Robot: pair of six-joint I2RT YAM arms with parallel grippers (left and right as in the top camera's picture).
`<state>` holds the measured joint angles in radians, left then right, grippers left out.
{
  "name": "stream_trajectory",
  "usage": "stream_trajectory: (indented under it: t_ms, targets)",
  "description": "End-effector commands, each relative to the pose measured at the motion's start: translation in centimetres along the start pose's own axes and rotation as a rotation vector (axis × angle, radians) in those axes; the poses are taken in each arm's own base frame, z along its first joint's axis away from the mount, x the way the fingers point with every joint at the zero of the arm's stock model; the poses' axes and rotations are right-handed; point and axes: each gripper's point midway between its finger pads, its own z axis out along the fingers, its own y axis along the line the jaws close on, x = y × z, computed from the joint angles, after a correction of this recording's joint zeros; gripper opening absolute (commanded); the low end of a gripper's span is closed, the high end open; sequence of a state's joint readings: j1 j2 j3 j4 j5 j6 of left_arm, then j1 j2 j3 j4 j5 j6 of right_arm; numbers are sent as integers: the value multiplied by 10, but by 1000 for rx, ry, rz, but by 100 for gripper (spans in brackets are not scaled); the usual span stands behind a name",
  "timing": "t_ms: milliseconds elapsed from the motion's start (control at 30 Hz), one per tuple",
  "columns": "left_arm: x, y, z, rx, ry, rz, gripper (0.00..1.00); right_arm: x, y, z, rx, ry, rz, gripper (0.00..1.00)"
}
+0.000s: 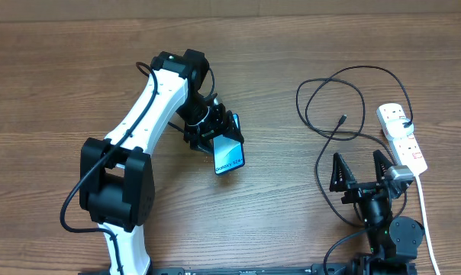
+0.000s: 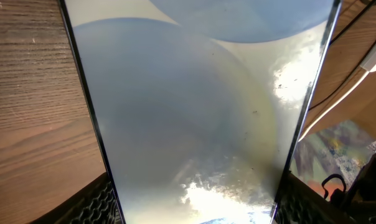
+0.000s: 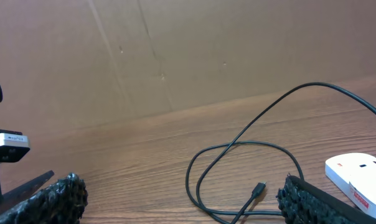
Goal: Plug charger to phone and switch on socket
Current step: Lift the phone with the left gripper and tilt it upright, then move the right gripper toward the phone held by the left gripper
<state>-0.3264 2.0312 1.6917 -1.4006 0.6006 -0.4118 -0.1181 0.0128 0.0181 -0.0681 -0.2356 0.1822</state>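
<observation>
Black left hand [image 1: 217,136] grips the phone [image 1: 230,157]; right hand [image 1: 358,157] gapes wide.

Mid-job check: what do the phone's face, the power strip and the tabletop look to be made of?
The slim dark-framed smartphone has a face that looks like glossy glass: it mirrors bright lights and shows specks and smudges. The white oblong power strip is probably smooth moulded plastic with a slight sheen. The brown table shows a matte wood grain; solid wood or laminate cannot be told.

phone [image 1: 230,155] left of charger [image 1: 343,119] (well apart)
</observation>
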Motion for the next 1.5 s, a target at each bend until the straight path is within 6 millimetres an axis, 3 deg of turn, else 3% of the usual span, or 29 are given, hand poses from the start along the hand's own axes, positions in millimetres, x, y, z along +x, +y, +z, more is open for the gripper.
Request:
stream_trajectory:
  t_ms: [0,333,1333,1467]
  targets:
    - [-11,-1,-7,-11,-47,39,56,1,-2,0,9,-8,-6,100]
    - [-20,5,-8,-51,-90,7,56,1,-2,0,9,-8,-6,100]
    - [-14,8,-8,-62,-70,-8,57,1,-2,0,9,-8,-6,100]
    - [-15,8,-8,-60,-72,-34,57,-4,5,0,-32,-24,30,100]
